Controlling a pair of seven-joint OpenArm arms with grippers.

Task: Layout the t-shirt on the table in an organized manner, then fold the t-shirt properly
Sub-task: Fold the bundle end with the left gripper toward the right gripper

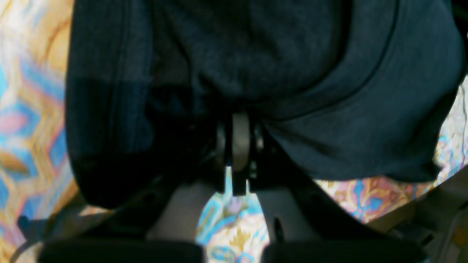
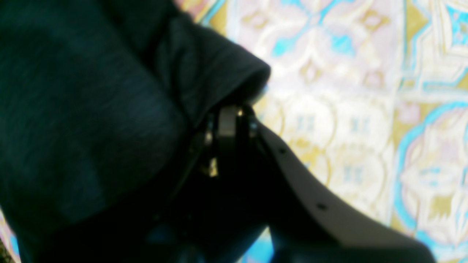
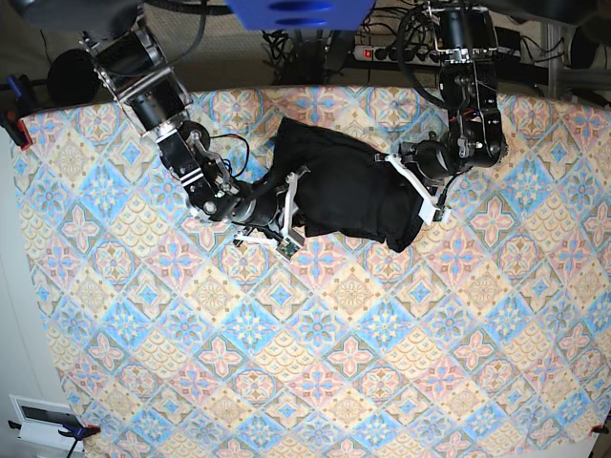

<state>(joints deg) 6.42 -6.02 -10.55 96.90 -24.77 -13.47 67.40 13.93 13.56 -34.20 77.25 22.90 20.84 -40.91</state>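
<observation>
The black t-shirt point(image 3: 348, 186) is held up, folded over, between my grippers above the back middle of the table point(image 3: 334, 363), which is covered in pastel diamond tiles. My left gripper point(image 3: 420, 205) is at the t-shirt's right edge, and the left wrist view shows it point(image 1: 237, 124) shut on a fold of the t-shirt point(image 1: 256, 54), with the table point(image 1: 234, 226) below. My right gripper point(image 3: 291, 215) is at the t-shirt's left front edge. Seen from the right wrist, it point(image 2: 232, 111) is shut on a rolled edge of the t-shirt point(image 2: 91, 109) over the table point(image 2: 347, 91).
Cables and a power strip point(image 3: 382, 52) run behind the table's back edge. A blue fixture point(image 3: 296, 11) hangs above the back middle. Clamps point(image 3: 14, 129) hold the cloth at the left corner. Patterned cloth stretches in front of the t-shirt.
</observation>
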